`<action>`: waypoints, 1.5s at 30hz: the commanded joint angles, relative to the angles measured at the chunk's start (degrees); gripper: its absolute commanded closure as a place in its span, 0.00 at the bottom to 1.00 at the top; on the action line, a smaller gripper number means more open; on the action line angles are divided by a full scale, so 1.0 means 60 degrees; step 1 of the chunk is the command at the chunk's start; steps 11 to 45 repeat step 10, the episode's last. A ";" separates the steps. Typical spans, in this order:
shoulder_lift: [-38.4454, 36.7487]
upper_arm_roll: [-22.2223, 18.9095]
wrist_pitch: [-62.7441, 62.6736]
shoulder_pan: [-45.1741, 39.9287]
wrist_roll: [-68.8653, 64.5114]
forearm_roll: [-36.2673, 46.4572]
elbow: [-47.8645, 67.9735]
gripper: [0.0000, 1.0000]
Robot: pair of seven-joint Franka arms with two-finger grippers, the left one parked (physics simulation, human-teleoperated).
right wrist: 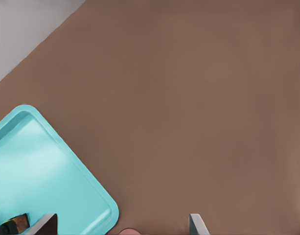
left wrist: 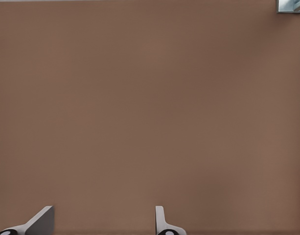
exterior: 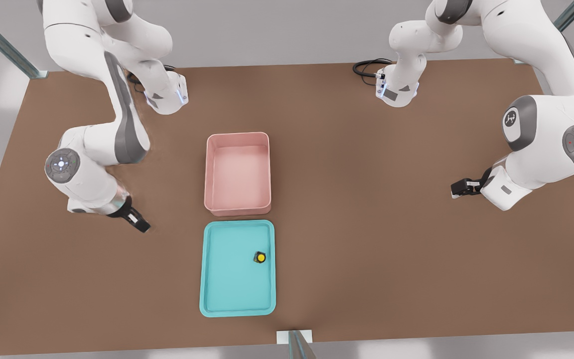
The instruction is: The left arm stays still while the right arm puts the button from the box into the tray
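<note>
The tiny yellow-capped black button [exterior: 259, 257] lies in the shallow teal tray [exterior: 215, 279]; the tall-walled pink box [exterior: 237, 139] holds nothing; the black gripper [exterior: 139, 224], fingers spread and holding nothing, hovers over the brown worktop [exterior: 366, 224].

The desk [exterior: 366, 199] is showing a plain, even brown. The box [exterior: 237, 173] is looking pale pink all over, and the tray [exterior: 227, 294] is showing a bright turquoise with a lighter sheen on its floor. The button [exterior: 260, 257] is showing a yellow cap on a black body. The right arm [exterior: 102, 124] is appearing white with a long grey stripe, and its gripper [exterior: 137, 222], over the bare desk beside the tray, is showing black, its fingers [right wrist: 48, 224] grey in the right wrist view.
</note>
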 commanded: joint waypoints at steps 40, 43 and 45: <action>0.0023 -0.0205 -0.2353 -0.0180 -0.7850 0.0013 0.0424 0.00; 0.0023 -0.0205 -0.2353 -0.0180 -0.7850 0.0013 0.0424 0.00; 0.0023 -0.0205 -0.2353 -0.0180 -0.7850 0.0013 0.0424 0.00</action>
